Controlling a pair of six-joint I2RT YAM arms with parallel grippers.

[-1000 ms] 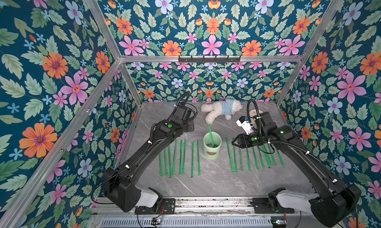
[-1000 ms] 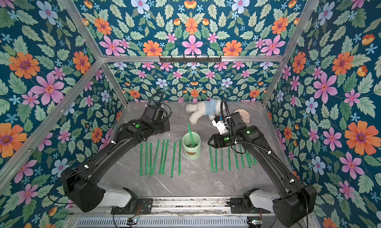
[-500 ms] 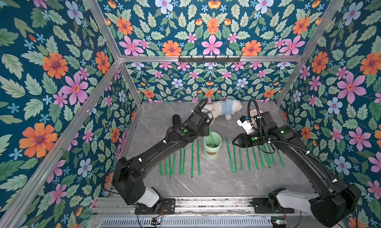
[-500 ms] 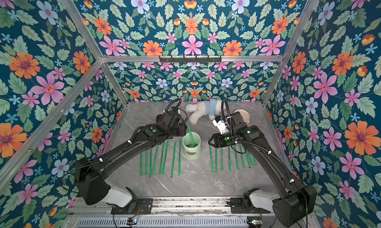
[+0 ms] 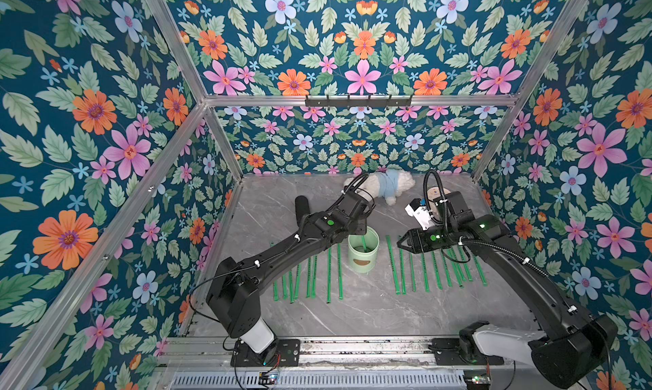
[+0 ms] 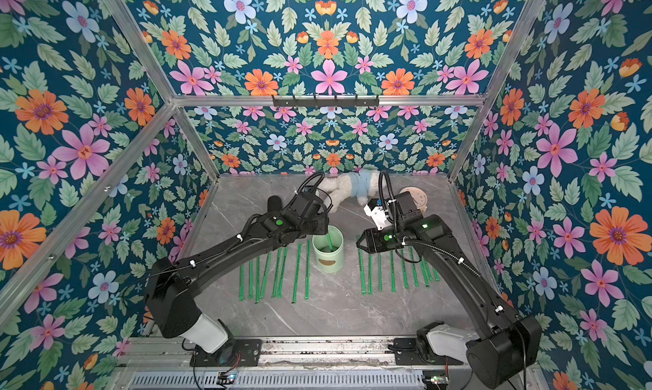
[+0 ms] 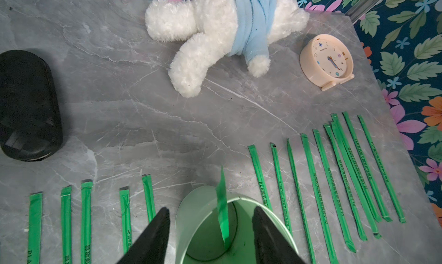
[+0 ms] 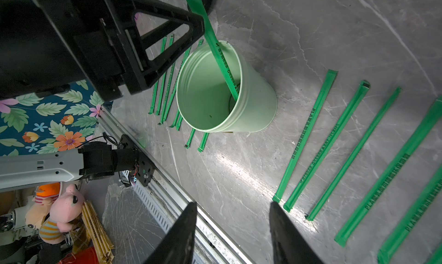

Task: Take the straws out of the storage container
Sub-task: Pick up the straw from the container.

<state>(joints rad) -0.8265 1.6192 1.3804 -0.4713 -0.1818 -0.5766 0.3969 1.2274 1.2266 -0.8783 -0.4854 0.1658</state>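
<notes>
The storage container (image 5: 363, 256) (image 6: 328, 259), a pale mint cup, stands upright mid-table with one of the straws (image 5: 363, 242) (image 7: 222, 203) (image 8: 222, 57) leaning inside it. My left gripper (image 5: 363, 229) (image 7: 210, 215) hovers over the cup's rim, open, with that straw between its fingers and untouched. Several more straws lie flat in a row left of the cup (image 5: 310, 271) and in another to its right (image 5: 425, 271) (image 7: 320, 179). My right gripper (image 5: 400, 243) (image 8: 233, 204) is open and holds nothing, high over the right row's far end.
A white plush toy in blue (image 5: 384, 187) (image 7: 215, 35) lies at the back. A beige clock (image 7: 327, 59) stands at the back right behind my right wrist. A black case (image 5: 301, 208) (image 7: 26, 105) sits back left. Patterned walls enclose three sides.
My left arm has swung from the rear left to over the cup, and its jaws have widened around the straw. The right arm has stayed put.
</notes>
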